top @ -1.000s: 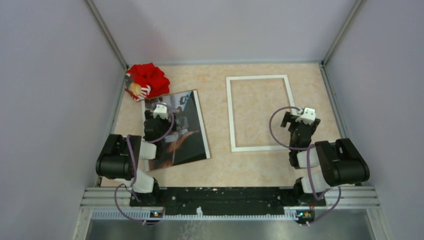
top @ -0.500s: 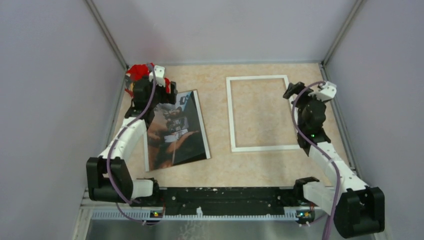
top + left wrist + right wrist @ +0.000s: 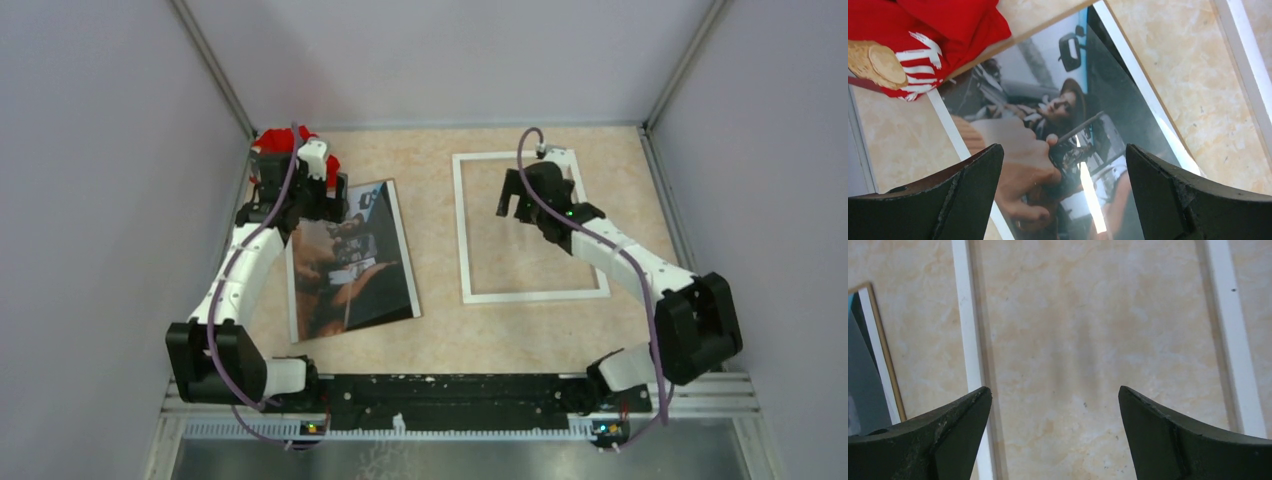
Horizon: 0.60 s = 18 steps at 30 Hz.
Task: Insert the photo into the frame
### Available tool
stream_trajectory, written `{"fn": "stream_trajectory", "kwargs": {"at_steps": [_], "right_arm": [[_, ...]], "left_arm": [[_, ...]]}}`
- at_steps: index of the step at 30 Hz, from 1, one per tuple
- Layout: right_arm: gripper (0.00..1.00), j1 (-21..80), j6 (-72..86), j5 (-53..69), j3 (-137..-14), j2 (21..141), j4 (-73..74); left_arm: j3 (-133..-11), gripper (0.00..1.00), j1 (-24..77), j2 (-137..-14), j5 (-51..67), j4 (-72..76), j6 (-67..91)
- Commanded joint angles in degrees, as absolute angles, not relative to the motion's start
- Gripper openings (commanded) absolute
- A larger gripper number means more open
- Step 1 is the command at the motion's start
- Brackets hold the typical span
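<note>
The left claw [image 3: 1063, 150] is standing fully released, its two dark fingers [image 3: 955, 197] spread wide and gripping nothing. It is hanging above the far end of the photo [image 3: 1048, 125], not touching the glossy surface. Directly under and between the fingers, the photo is lying face up on the counter [image 3: 440, 330], showing dark figures and a reddish hand inside a thin white border. It is stretching back from this claw toward the arm's base at a slight tilt. Just beyond the left finger, a red fabric bundle [image 3: 948, 20] with white stripes and a tan disc is sitting against the photo's far corner, overlapping it a little. Off past the right finger, one white rail of the frame [image 3: 1248, 50] is showing across a strip of bare counter. The right claw [image 3: 1054, 390] is also hanging released and empty, its fingers [image 3: 948, 432] wide apart over the marbled counter inside the frame's opening. The frame's two long white rails are lying flat to either side of it, the left one by the left fingertip, the right one well away from the right fingertip. Farther out beyond the left rail [image 3: 965, 315], the photo's bordered edge is peeking in, with a thin brown edge [image 3: 888, 350] running along it. From above, the frame is lying beside the photo, the two apart.
</note>
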<state>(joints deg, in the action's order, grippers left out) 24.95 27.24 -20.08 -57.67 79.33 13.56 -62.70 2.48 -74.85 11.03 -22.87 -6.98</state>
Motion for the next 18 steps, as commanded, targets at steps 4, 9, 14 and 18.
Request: {"fn": "stream_trajectory", "kwargs": {"at_steps": [4, 9, 14, 18], "right_arm": [[0.97, 35.8, 27.9, -21.9, -66.3, 91.5, 19.8], [0.91, 41.1, 28.2, -23.9, -72.1, 100.8, 21.7], [0.86, 43.2, 27.5, -26.2, -75.9, 107.8, 22.4], [0.80, 43.2, 27.6, -26.5, -77.2, 110.8, 22.5]], "left_arm": [[-65.1, 0.99, 1.5, -72.2, 8.6, -30.5, -8.5], [-65.3, 0.98, 0.6, -72.6, 7.3, -33.3, -9.5], [-64.6, 0.98, 0.4, -71.1, 7.6, -34.7, -10.3], [-63.8, 0.99, 0.4, -69.9, 7.0, -34.7, -10.5]]}}
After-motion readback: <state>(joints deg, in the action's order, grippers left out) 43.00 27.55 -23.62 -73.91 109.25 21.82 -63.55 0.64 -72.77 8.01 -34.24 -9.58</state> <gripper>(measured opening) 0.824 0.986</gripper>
